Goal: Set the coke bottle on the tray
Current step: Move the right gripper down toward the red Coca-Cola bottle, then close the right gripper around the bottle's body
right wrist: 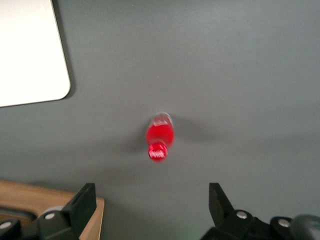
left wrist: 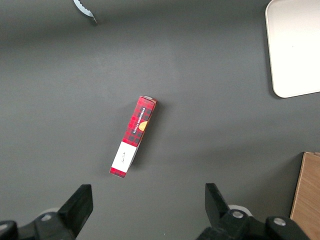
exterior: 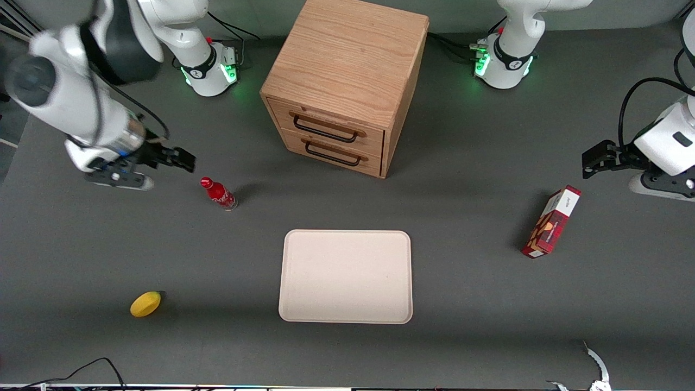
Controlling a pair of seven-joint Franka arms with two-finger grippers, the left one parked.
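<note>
The coke bottle (exterior: 219,193) is small and red with a red cap and stands upright on the grey table; it also shows in the right wrist view (right wrist: 160,137). The cream-white tray (exterior: 346,276) lies flat, nearer the front camera than the bottle, and holds nothing; its corner shows in the right wrist view (right wrist: 30,55). My gripper (exterior: 182,158) hangs above the table beside the bottle, a little toward the working arm's end. It is open and empty; in the right wrist view its fingers (right wrist: 82,202) stand wide apart with the bottle ahead of the gap.
A wooden drawer cabinet (exterior: 344,81) stands farther from the front camera than the tray. A yellow lemon (exterior: 145,303) lies near the table's front. A red rectangular carton (exterior: 551,221) lies toward the parked arm's end.
</note>
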